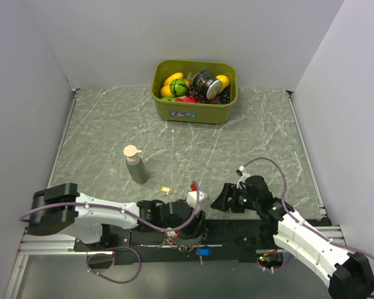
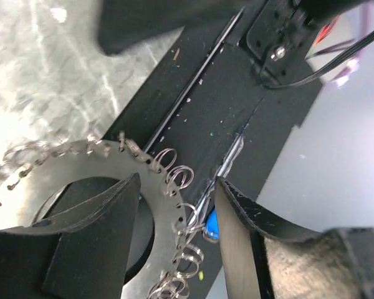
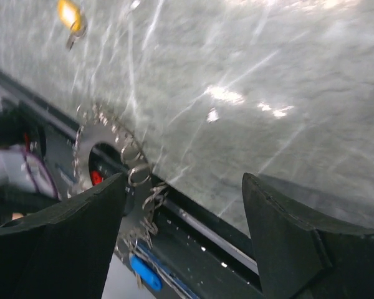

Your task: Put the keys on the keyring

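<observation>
Keyring (image 2: pixel 81 165) lies on the black base strip (image 2: pixel 224 106), blue key (image 2: pixel 212 225) just beside it; left gripper (image 2: pixel 177 187) hangs spread over it, right gripper (image 3: pixel 184 184) spread wide nearby

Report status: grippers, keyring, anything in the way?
Left gripper open, fingers either side of the keyring rim. Right gripper open, empty. Blue key beside it, yellow key loose on the table. Nothing blocking.

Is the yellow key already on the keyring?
No, the yellow key lies by itself on the marble table, clearly apart from the keyring at the table's edge.
</observation>
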Robot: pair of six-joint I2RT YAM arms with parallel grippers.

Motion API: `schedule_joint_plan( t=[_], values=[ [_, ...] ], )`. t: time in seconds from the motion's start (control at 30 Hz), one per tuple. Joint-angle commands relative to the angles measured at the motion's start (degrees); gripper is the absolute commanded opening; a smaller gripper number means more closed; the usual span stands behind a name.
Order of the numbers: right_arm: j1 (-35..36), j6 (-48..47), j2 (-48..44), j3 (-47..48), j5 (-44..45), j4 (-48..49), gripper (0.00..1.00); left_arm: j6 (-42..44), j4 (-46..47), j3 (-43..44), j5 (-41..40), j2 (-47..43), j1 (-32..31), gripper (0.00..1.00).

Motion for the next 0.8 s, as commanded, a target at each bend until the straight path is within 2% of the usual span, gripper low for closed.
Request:
schedule_joint_plan(
  t=[0.0, 0.1, 0.2, 0.4, 0.77],
  values=[
    [0.07, -3.15, -2.82, -2.10, -8.25, 5.45, 0.74, -4.95, 12.78, -5.33, 10.51, -6.57, 5.24, 0.57],
    [1.03, -2.89, -2.21, -3.60, -10.81, 7.92, 0.64, -8.20, 18.83, -9.81, 15.95, -8.51, 9.02, 0.58],
    [3.93, -2.89, -0.36, -4.13, -11.00, 9.33, 0.59, -10.93, 24.29, -13.15, 20.26, -9.13, 12.28, 0.59],
    [15.17, -2.19, 4.91, -2.47, -4.94, 9.86, 0.57, -12.51, 27.04, -14.92, 23.44, -9.39, 14.84, 0.65],
    [19.58, -1.57, 10.36, -1.24, -4.05, 12.31, 0.54, -11.20, 26.25, -13.34, 24.76, -7.46, 16.07, 0.68]
  ],
)
